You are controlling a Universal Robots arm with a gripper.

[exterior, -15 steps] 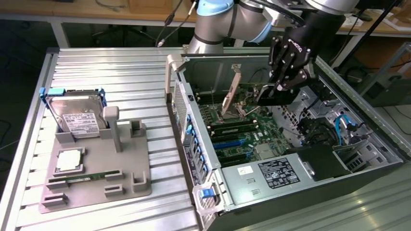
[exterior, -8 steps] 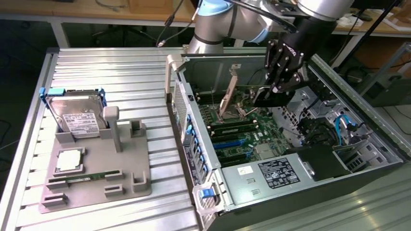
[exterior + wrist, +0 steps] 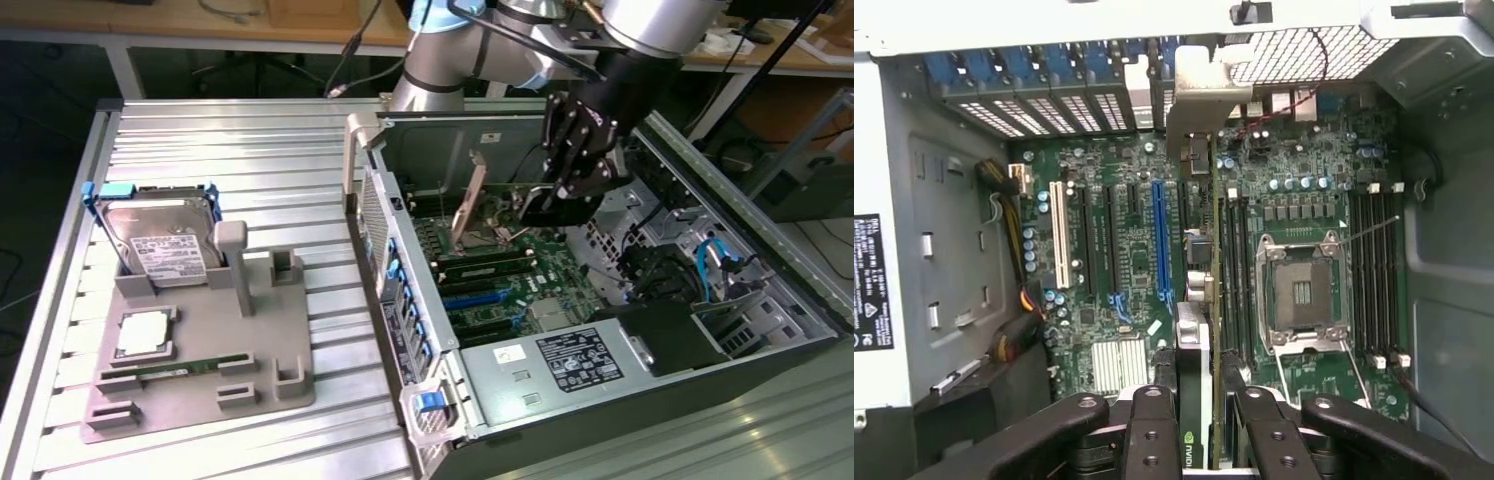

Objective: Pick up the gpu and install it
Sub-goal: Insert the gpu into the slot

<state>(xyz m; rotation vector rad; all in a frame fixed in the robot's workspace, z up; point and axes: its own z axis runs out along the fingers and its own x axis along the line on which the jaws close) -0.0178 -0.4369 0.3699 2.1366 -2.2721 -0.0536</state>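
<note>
Tool (image 3: 1199, 412) grips the gpu (image 3: 1195, 345) by its edge, jaws partly closed. The card stands upright over the motherboard (image 3: 1104, 160) inside the computer case (image 3: 561, 365), possibly not yet seated in a slot.

Soft, even light falls from above and gleams pale on the ribbed table (image 3: 227, 140). Inside the case (image 3: 441, 135) it dims; my gripper (image 3: 1196, 400) reads near-black, while the bracket (image 3: 1204, 100) of the gpu (image 3: 1195, 340) I clamp glares washed-out white.
</note>
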